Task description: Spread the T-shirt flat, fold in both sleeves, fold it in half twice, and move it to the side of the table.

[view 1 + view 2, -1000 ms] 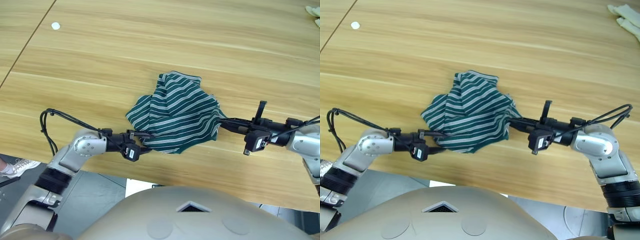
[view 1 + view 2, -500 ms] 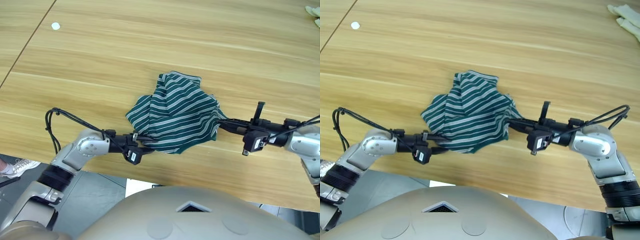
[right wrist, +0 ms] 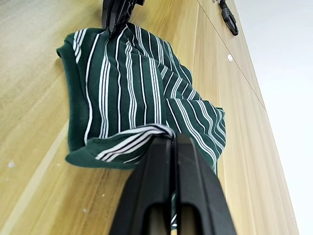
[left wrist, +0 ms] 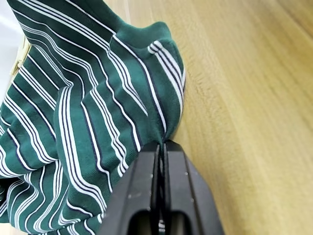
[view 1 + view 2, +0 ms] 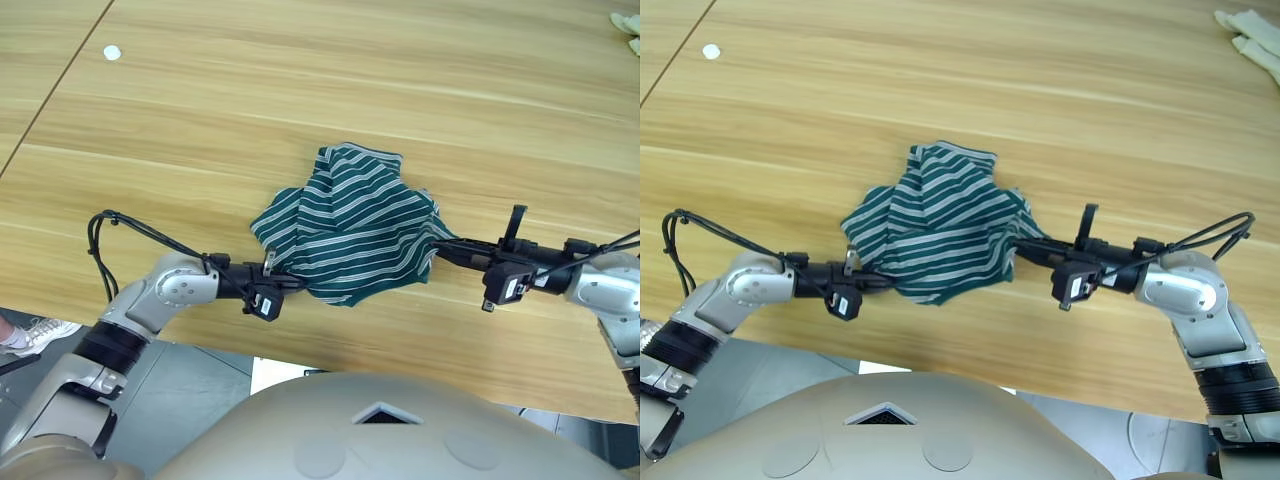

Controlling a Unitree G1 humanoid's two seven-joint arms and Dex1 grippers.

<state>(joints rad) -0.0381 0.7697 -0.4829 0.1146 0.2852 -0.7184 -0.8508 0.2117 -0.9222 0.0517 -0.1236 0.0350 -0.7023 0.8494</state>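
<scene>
Head pair: the surface [image 5: 300,80] is viewed from above, forward and down; one scene is shared by both eyes.
Left wrist: set low behind the left tool [image 4: 162,144], very near the T-shirt [image 4: 83,98].
Right wrist: set low behind the right tool [image 3: 171,138], facing across the same T-shirt.

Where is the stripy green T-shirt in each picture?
Left eye view: the T-shirt lies bunched in the middle, between the two arms.
Right eye view: bunched a bit left of the middle.
Left wrist view: close up, its edge pinched by the left gripper.
Right wrist view: just beyond the right gripper, which pinches its near edge.
Shared landmark: the left gripper, shut on the T-shirt's edge.
</scene>
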